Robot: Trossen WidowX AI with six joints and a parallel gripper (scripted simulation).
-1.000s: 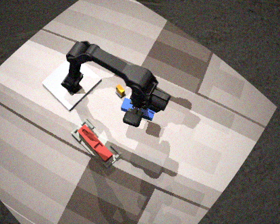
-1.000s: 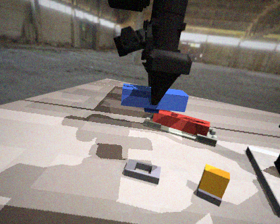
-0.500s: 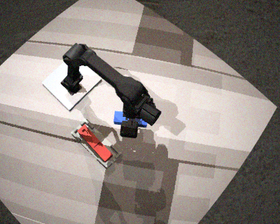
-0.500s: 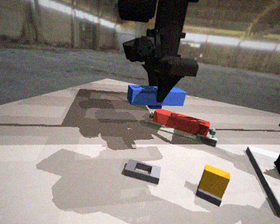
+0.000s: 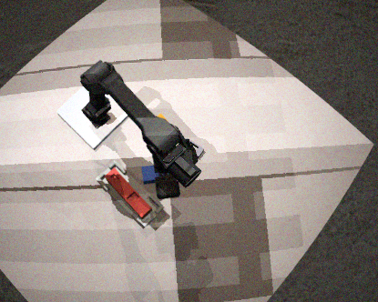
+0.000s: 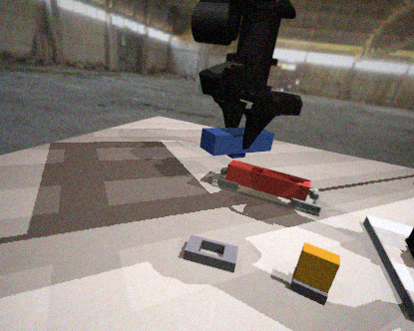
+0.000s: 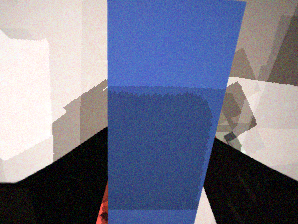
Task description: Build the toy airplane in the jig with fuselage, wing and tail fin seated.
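The red fuselage [image 5: 128, 193] [image 6: 267, 181] lies lengthwise in the pale grey cradle [image 5: 117, 165] [image 6: 307, 207] and looks flat; a sliver of it shows in the wrist view. My gripper [image 6: 239, 138] [image 7: 154, 136] is shut on the blue wing [image 5: 148, 175] [image 6: 212, 142] [image 7: 165, 60] and holds it raised, level, to one side of the fuselage. The wing's tab shows under it in the exterior view. The arm hides much of the wing in the top view. The orange tail fin [image 5: 161, 116] [image 6: 316, 266] stands upright in a small dark holder.
A grey block with a rectangular opening [image 6: 196, 256] lies near the tail fin, mostly hidden under the arm in the top view. The arm's white base plate [image 5: 94, 138] [image 6: 385, 259] is beside the tail fin. Patterned shadows cross the table.
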